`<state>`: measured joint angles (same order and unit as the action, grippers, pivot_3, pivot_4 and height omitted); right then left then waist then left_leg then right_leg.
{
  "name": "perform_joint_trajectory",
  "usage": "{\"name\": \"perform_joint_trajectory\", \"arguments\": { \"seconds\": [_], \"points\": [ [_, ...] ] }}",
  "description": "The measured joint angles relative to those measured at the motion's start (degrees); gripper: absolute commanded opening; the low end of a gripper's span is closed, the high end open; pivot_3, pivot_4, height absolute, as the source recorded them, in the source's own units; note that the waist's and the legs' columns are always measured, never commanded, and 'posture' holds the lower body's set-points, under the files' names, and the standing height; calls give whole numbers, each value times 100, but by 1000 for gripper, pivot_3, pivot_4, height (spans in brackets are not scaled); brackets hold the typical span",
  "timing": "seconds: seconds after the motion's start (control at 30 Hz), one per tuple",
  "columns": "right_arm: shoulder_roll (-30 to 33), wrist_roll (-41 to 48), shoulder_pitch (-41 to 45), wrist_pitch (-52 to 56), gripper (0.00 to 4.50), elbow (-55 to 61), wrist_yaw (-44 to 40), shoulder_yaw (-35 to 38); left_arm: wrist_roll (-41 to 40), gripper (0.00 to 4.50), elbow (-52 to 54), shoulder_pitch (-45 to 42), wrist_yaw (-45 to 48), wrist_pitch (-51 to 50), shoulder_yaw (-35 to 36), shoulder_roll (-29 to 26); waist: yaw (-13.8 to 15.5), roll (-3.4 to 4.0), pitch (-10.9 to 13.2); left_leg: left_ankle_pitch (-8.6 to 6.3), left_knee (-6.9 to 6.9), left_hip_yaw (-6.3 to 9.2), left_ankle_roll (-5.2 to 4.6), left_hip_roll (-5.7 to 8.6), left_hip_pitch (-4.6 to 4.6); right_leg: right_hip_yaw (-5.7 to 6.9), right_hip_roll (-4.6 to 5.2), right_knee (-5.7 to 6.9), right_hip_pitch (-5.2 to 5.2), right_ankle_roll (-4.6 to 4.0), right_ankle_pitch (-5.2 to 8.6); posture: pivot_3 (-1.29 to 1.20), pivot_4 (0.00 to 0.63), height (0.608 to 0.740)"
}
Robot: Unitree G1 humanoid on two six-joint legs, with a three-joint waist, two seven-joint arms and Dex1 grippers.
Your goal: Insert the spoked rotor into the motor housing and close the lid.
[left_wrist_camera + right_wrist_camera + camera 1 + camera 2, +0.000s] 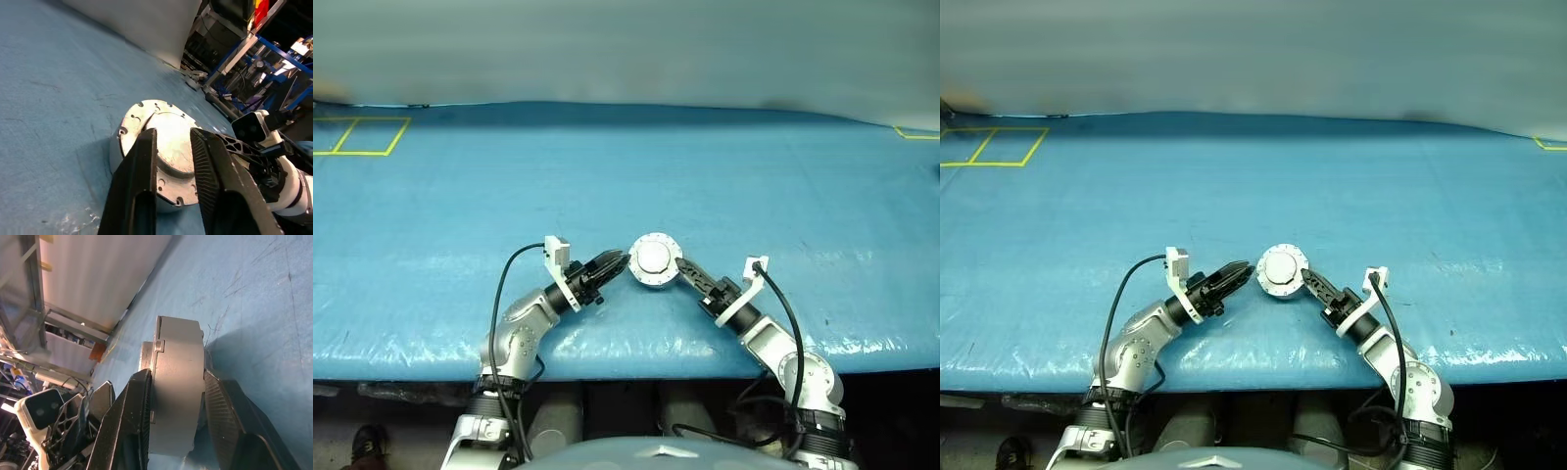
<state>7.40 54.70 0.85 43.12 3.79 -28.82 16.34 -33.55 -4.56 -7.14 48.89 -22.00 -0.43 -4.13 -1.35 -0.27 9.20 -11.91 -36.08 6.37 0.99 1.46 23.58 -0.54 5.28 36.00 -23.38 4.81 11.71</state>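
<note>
One motor housing (pixel 654 260) with its lid on: right tool (pixel 173 396) clamps it, left tool (pixel 172 161) slightly parted beside it.

The table cover (pixel 460 196) is blue sheet with a slight sheen, wrinkled and glossy along its near edge. The lid (pixel 166 147) is pale, dull metal, lightly scuffed. The motor housing (pixel 178 382) has smooth matt grey sides. Gripper fingers (pixel 137 186) are black textured plastic.
</note>
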Motion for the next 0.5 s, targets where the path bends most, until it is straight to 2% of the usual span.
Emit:
{"name": "perform_joint_trajectory", "arguments": {
  "seconds": [0.17,0.2,0.5],
  "points": [
    [-194,215,287,7,1356,-80,439,209,-499,4272,167,176,-14,-166,170,145,-8,5,3,0,6,0,0,0,7,-1,0,-1,-9,-1,0,0,150,740],
    [-242,258,331,4,1356,-119,512,261,-577,4487,206,198,-27,-184,190,201,-5,6,4,0,6,0,0,0,8,-1,0,-2,-10,-1,0,0,150,740],
    [-500,618,651,110,1356,-167,684,293,-1054,4487,240,198,-470,-804,268,476,-32,14,10,0,7,0,-1,0,8,-1,-4,-1,-10,-1,0,0,150,740]
  ]
}}
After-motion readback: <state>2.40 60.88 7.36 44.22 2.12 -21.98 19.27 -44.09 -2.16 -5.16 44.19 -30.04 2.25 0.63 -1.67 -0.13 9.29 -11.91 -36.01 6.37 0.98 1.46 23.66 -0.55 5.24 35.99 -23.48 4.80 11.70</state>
